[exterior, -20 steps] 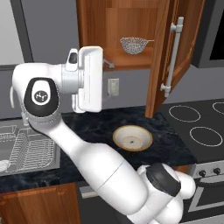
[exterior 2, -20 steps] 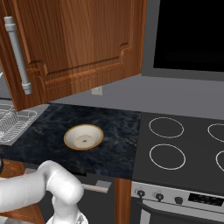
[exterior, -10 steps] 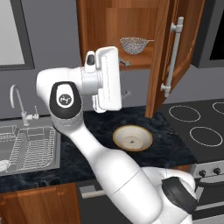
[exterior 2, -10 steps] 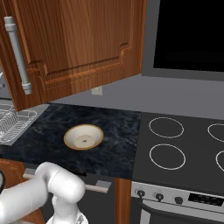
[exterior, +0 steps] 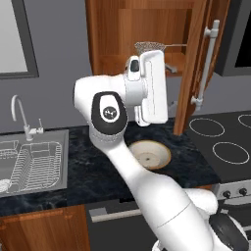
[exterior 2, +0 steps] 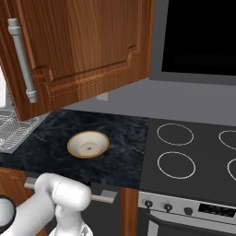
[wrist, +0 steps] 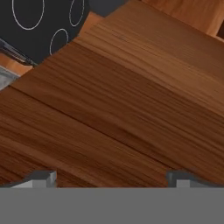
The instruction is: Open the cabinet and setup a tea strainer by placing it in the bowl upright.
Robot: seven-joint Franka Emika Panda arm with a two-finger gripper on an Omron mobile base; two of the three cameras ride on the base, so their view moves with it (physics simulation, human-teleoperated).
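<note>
The bowl (exterior: 148, 154) sits on the dark tabletop (exterior: 88, 162) just in front of the arm, and nothing lies in it but the specks at its centre. To its left the sink (exterior: 32, 162) holds a wire rack (exterior: 34, 164). Right of the bowl lies the stove (exterior: 220, 142).

Above, the cabinet (exterior: 142, 34) stands with its door (exterior: 198, 59) swung wide. The strainer (exterior: 149, 47) rests on the shelf inside, its thin handle pointing right toward the door, half hidden behind the hand.

The claw (wrist: 109, 177) has its tips spread wide with nothing between them; close wood grain (wrist: 113, 105) lies just ahead of them, with the stove rings off at one corner.

Against a second ago, the arm has swung right: the hand then hung left of the strainer, and now it covers the strainer's lower part. Bowl and strainer lie as before, but the door has swung a little.
</note>
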